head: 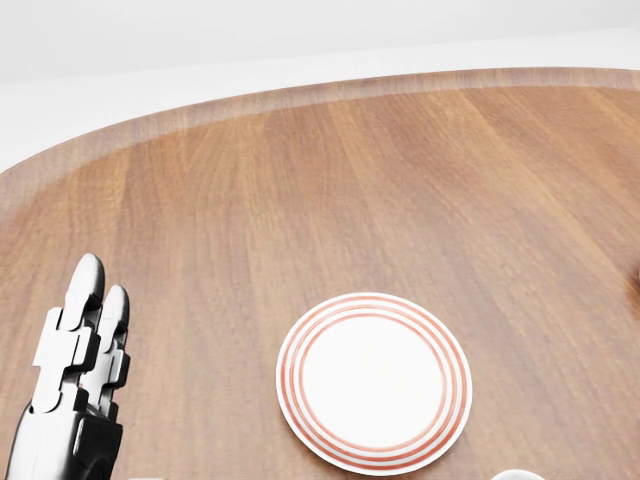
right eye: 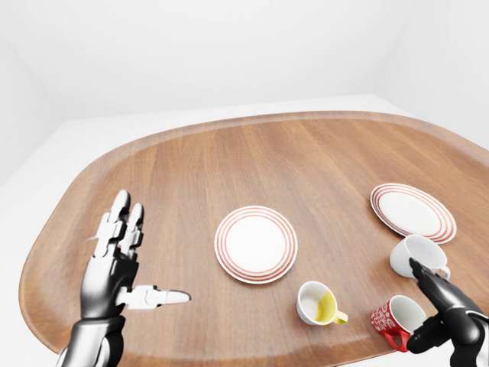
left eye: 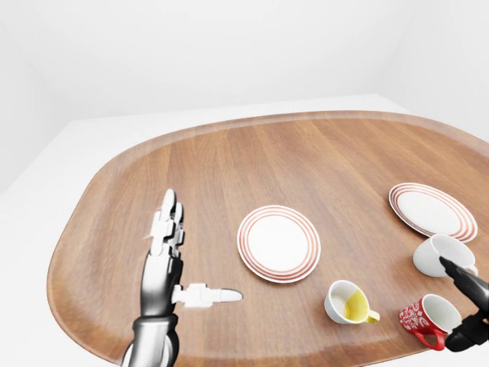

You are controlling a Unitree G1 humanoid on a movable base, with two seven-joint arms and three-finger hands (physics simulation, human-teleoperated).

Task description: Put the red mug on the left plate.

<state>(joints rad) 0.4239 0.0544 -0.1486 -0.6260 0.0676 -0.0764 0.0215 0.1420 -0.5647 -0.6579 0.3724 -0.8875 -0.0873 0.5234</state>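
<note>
The red mug [left eye: 422, 319] with a white pattern stands at the bottom right of the left-eye view, handle toward the bottom. My right hand [left eye: 449, 304] is dark and open. One finger reaches over the mug's right rim and another curls below it, without closing. The left plate [left eye: 278, 242], white with red rings, lies bare near the middle of the wooden table [left eye: 321, 160]. My left hand [left eye: 195, 248] is silver and open, fingers up and thumb out, left of that plate and apart from it.
A white cup with a yellow inside [left eye: 348, 302] stands between the left plate and the red mug. A white mug [left eye: 442, 254] sits just above the right hand. A second ringed plate [left eye: 432, 210] lies at the right. The table's near rim runs along the bottom.
</note>
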